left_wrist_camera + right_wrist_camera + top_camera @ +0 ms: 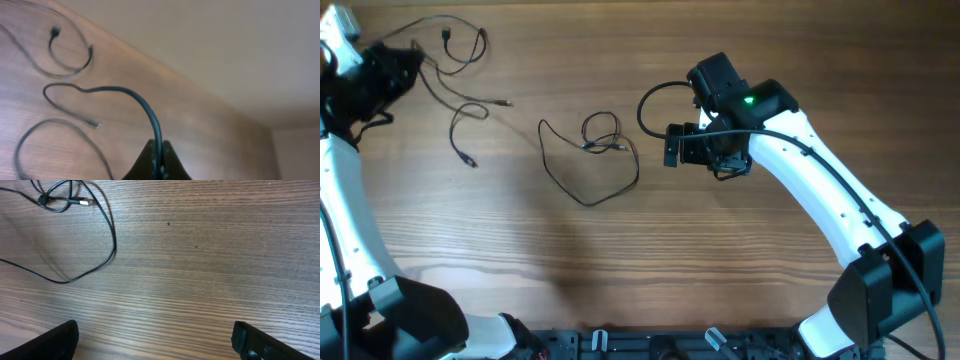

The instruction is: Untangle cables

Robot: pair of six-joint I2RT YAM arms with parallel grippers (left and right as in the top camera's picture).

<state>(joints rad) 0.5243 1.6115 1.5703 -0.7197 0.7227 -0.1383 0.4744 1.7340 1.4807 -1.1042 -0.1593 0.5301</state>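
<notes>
Cables [592, 146] lie spread across wooden table [720, 260].

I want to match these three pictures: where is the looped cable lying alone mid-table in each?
Overhead: looped cable, centre, left of the right gripper.
Left wrist: not in it; only other cables.
Right wrist: looped cable, top left.
Shared landmark: the wooden table.

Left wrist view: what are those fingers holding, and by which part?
The left gripper is shut on a black cable, pinching the cord itself, away from its visible plug. The right gripper is open, holding nothing.
</notes>
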